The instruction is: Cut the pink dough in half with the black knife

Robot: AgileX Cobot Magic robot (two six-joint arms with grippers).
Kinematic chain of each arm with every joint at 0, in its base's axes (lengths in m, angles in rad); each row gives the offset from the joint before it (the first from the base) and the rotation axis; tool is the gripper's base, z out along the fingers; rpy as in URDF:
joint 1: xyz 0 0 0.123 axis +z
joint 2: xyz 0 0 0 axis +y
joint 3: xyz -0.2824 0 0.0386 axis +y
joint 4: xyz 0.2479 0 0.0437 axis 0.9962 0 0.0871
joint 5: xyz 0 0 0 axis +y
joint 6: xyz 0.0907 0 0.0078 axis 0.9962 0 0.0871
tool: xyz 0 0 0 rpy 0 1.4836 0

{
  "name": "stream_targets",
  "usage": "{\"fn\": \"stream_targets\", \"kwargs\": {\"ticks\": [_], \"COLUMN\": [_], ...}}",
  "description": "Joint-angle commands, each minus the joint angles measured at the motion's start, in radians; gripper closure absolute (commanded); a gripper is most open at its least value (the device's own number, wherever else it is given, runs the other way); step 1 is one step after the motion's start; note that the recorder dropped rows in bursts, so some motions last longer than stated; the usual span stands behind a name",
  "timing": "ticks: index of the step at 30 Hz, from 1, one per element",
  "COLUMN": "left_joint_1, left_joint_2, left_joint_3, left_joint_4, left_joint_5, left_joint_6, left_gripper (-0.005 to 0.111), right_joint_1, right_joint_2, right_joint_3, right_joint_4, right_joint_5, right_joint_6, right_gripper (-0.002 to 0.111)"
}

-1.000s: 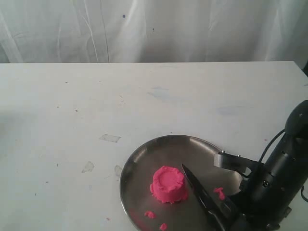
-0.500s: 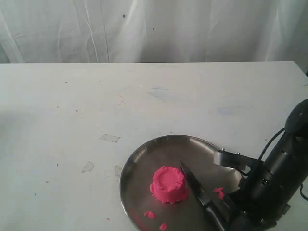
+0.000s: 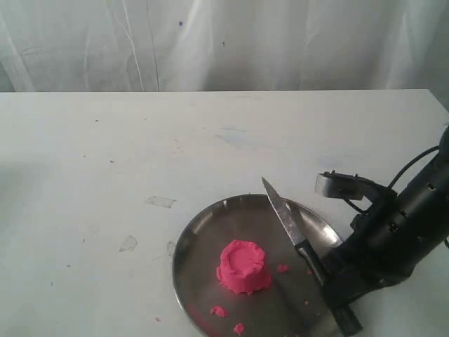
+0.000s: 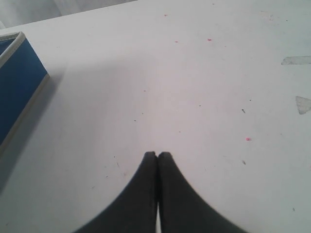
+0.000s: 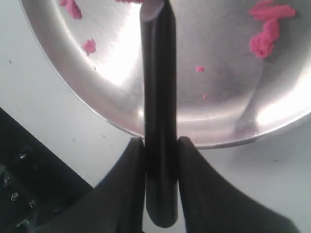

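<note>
The pink dough (image 3: pixel 243 266) stands as one moulded lump with a round flat top in the middle of the round steel plate (image 3: pixel 203 235). My right gripper (image 3: pixel 333 284) is shut on the handle of the black knife (image 3: pixel 287 221), whose blade is lifted and points up and away over the plate's right side, apart from the dough. In the right wrist view the knife handle (image 5: pixel 159 121) runs between the right gripper (image 5: pixel 160 143) fingers above the plate rim (image 5: pixel 121 127). My left gripper (image 4: pixel 158 155) is shut with nothing in it, over bare white table; it is out of the exterior view.
Small pink crumbs (image 3: pixel 219 312) lie on the plate near its front edge and right of the dough (image 3: pixel 283 267). A blue box (image 4: pixel 17 92) sits beside the left gripper. Bits of clear tape (image 3: pixel 161 202) stick to the white table left of the plate.
My right gripper has risen and swung the knife up; its tip moved from beside the dough to above the plate's far rim. The dough stays whole.
</note>
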Motion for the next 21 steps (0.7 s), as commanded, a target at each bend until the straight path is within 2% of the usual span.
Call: {"fn": "stream_targets", "kwargs": {"ticks": [1, 12, 21], "left_joint_1": [-0.002, -0.002, -0.002], "left_joint_2": [0.006, 0.006, 0.006], "left_joint_3": [0.003, 0.003, 0.003], "left_joint_4": [0.000, 0.000, 0.000], "left_joint_5": [0.003, 0.003, 0.003], "left_joint_6": [0.000, 0.000, 0.000], "left_gripper": [0.107, 0.107, 0.107], "right_joint_1": [0.013, 0.161, 0.232], "right_joint_2": [-0.108, -0.275, -0.307], "right_joint_3": [-0.023, -0.023, -0.023], "right_joint_4": [0.007, 0.010, 0.021], "right_joint_5": [0.006, -0.001, 0.000], "right_joint_6": [0.019, 0.027, 0.027], "right_gripper": [0.108, 0.108, 0.108]}}
